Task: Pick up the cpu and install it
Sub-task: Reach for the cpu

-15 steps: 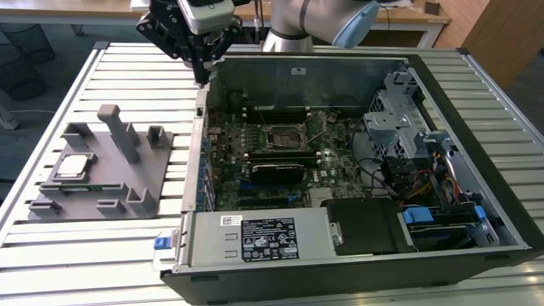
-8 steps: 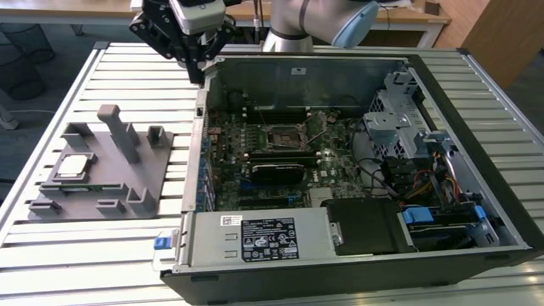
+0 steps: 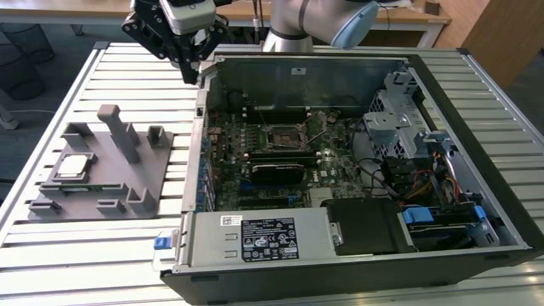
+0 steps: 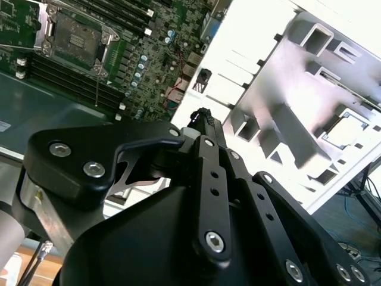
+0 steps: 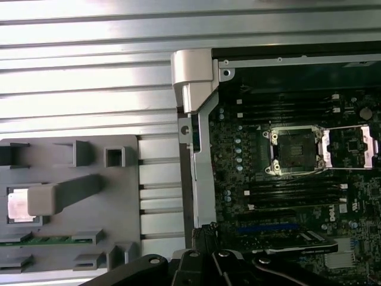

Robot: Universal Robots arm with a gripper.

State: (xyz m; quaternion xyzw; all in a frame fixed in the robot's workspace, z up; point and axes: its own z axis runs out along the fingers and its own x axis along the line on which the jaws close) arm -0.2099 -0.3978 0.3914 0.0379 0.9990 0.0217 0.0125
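Note:
The cpu [image 3: 72, 167] lies flat in a square pocket of the grey fixture [image 3: 102, 210] on the exterior view's left, its silver top facing up. In the first wrist view the cpu [image 5: 16, 206] is partly covered by a grey post. My gripper [image 3: 191, 75] hangs above the back left corner of the open computer case, well away from the cpu, and holds nothing. Its fingers meet at one tip in the second wrist view, so the gripper [image 4: 201, 114] is shut. The motherboard socket [image 3: 285, 135] stands with its metal load plate [image 5: 352, 146] swung open and nothing in the socket [image 5: 293, 152].
The black computer case [image 3: 357, 268] lies on its side on a slatted metal table [image 3: 111, 268], with its raised wall [image 3: 200, 146] between fixture and motherboard. A tall grey post [image 3: 119, 131] rises from the fixture beside the cpu. Drive cages and cables [image 3: 408, 146] fill the case's right part.

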